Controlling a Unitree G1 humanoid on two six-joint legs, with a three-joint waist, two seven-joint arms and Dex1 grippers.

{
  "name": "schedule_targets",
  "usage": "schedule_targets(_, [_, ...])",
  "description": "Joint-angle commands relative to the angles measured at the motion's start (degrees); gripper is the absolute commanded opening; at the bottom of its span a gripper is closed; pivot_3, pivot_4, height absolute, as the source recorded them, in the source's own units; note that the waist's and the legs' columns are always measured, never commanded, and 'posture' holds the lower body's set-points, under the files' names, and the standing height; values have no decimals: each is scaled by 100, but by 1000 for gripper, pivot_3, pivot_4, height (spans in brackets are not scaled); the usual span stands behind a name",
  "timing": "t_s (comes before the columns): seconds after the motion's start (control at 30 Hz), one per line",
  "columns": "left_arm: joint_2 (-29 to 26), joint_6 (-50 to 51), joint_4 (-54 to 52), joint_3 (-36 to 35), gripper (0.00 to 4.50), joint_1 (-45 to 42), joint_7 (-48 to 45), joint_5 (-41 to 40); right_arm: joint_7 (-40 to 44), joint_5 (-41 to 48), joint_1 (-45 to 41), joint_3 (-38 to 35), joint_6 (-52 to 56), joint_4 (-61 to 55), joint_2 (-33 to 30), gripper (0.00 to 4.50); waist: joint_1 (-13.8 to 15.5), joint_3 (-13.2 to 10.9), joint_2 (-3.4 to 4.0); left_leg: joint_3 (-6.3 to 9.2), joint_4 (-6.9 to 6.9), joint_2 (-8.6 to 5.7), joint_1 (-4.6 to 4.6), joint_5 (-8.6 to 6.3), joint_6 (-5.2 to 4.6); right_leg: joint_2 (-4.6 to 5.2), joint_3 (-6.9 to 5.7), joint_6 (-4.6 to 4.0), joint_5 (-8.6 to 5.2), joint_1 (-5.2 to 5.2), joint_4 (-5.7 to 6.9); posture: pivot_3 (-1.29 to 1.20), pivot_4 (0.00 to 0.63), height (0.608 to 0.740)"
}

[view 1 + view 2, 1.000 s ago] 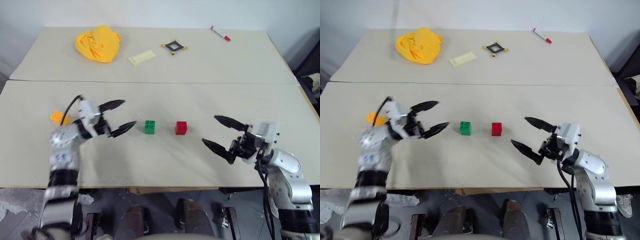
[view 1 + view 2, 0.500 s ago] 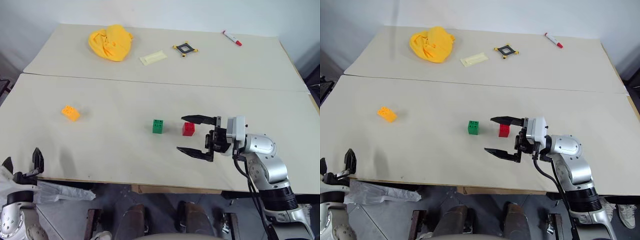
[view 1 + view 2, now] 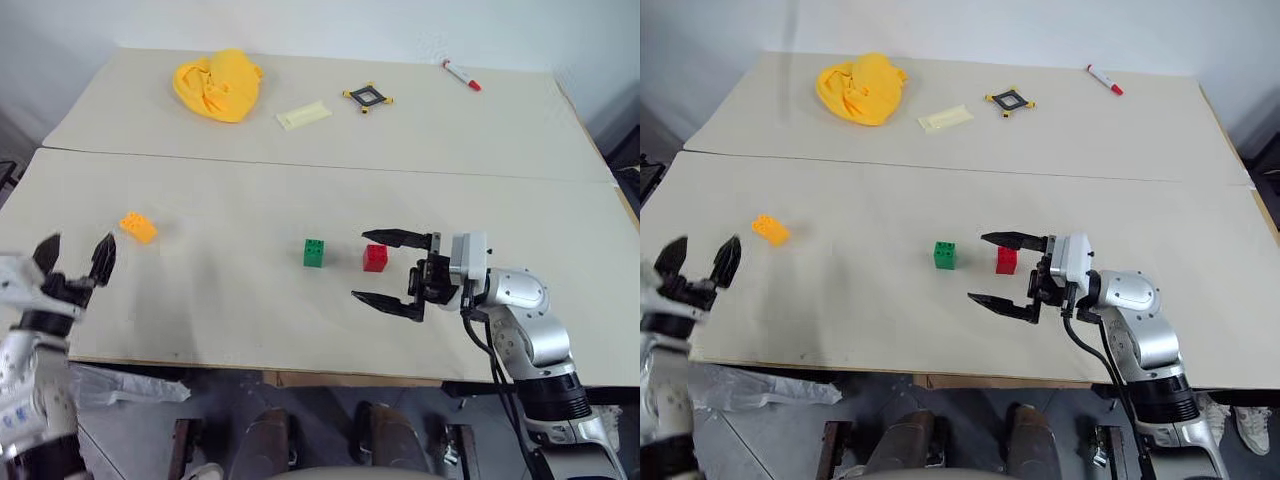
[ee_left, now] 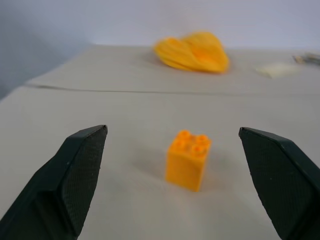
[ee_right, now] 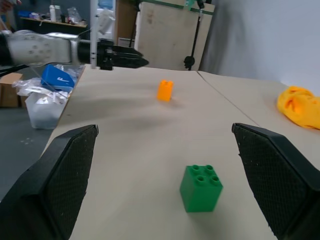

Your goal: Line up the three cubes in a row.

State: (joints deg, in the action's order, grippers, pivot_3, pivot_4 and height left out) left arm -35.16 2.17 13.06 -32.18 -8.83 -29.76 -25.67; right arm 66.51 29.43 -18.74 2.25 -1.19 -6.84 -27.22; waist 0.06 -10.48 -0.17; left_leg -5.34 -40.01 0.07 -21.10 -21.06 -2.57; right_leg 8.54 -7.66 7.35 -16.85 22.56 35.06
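Cubes: 3 total, none gripped. Right gripper (image 3: pixel 393 271) fingers spread wide, red cube (image 3: pixel 376 258) just beside the far finger, green cube (image 3: pixel 315 252) next to it mid-tabletop. Left gripper (image 3: pixel 75 258) fingers apart at the tabletop's left edge, orange cube (image 3: pixel 139 227) near it.

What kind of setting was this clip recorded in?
Probably a lab or workshop test area. Two plain tabletops are pushed together, holding only small props like toy cubes and a marker. The right wrist view shows boards leaning on a wall and shelving clutter.
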Motion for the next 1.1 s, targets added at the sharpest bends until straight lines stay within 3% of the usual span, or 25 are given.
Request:
schedule_targets(0.03, [-421,-159,1404,288,4482,-753,-447,290,-44,44,-53,-111,-78,-93,20,4500,-27,0,0,0,0,0,-1,0,0,-2,-5,0,0,0,-1,0,150,740])
schedule_targets(0.2, [-624,-344,2441,769,4482,-1352,-937,614,-198,18,37,-142,-89,-235,38,4500,-64,0,-1,-5,4,2,-2,0,0,-4,-12,1,0,3,-1,0,150,740])
schedule_targets(0.23, [-651,-373,2520,811,4304,-1388,-981,654,-236,12,66,-149,-96,-269,38,4500,-63,0,-1,-5,3,2,-4,0,0,-5,-13,1,0,3,-3,0,150,740])
schedule_targets(0.5, [-787,-316,2760,999,2122,-1612,-1879,567,-441,-26,235,-201,-144,-392,10,4500,-46,0,-1,-5,-3,2,-4,0,0,-3,-11,1,0,3,0,0,150,740])
schedule_targets(0.57, [-789,-260,2658,1062,1508,-1817,-2543,348,-452,-22,218,-216,-136,-383,-7,4500,-26,-1,-1,-5,-4,1,-4,0,0,-2,-11,1,0,2,0,0,150,740])
schedule_targets(0.7, [-779,-359,2499,1657,1482,-2332,-4133,328,-414,11,203,-293,-103,-347,-93,4500,6,-1,-2,-1,-9,-4,-10,1,-1,-1,-12,1,0,1,1,0,150,740])
schedule_targets(0.8, [-489,-1166,2995,2279,1482,-3049,-5030,717,-381,11,233,-363,-95,-327,-183,4500,3,-1,-2,-2,-9,-8,-11,1,-1,-2,-13,1,0,1,1,0,150,740])
schedule_targets(0.93, [-151,-1956,4010,2948,1482,-3856,-5772,1300,-439,2,336,-449,-60,-418,-255,4500,-27,-1,-2,-8,-6,-28,-9,2,-3,-8,-16,1,0,1,-2,0,150,740])
schedule_targets(1.1, [135,-2558,5085,3268,1482,-4531,-5899,1741,-580,-4,598,-565,-19,-668,-339,4500,-79,-3,-5,-18,-4,-23,-13,2,-3,-14,-17,2,-1,8,-5,0,150,740])
